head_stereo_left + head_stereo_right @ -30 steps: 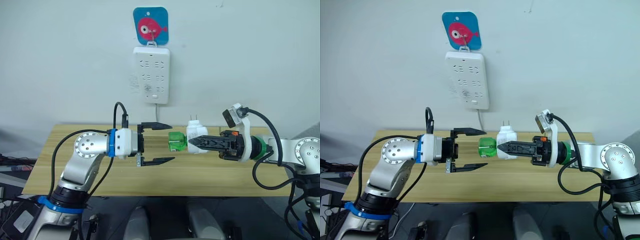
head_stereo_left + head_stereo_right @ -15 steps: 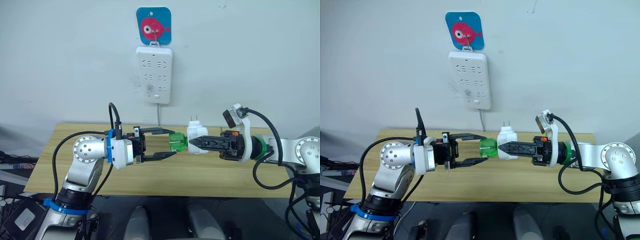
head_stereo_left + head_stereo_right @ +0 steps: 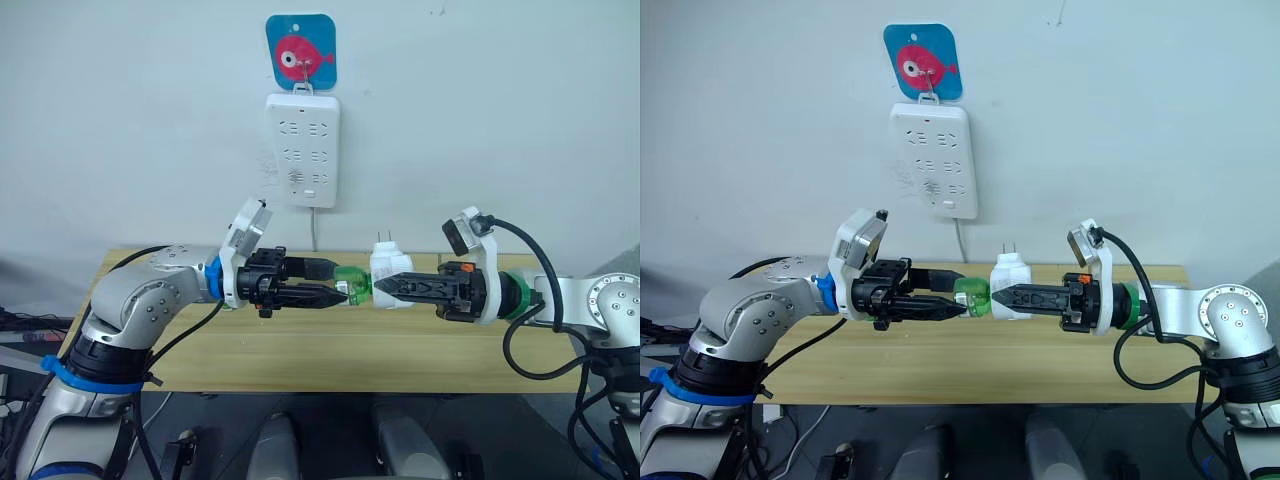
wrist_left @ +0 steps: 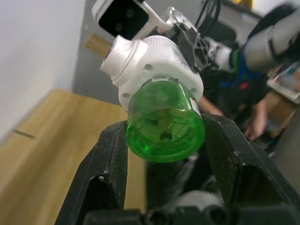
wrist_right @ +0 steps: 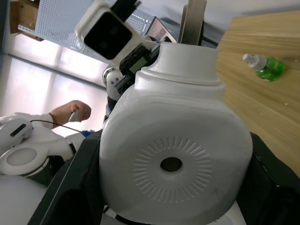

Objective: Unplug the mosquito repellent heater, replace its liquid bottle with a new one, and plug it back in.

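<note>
- White mosquito repellent heater: clamped in right claw, held above wooden worktop.
- Green liquid bottle: screwed into heater, left claw closed around it.
- Spare capped bottle: standing on worktop.

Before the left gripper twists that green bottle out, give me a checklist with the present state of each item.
1. Mosquito repellent heater unplugged, prongs free of the wall power strip: ok.
2. Right gripper shut firmly on the heater: ok.
3. Left gripper straddling its liquid bottle, a finger on each side: ok.
4. Left fingers pressed tight on the bottle: cannot tell; one touches, the other seems to leave a gap.
5. The new one standing ready on the table: ok.
6. Bottle already loosened from the heater: cannot tell.
</note>
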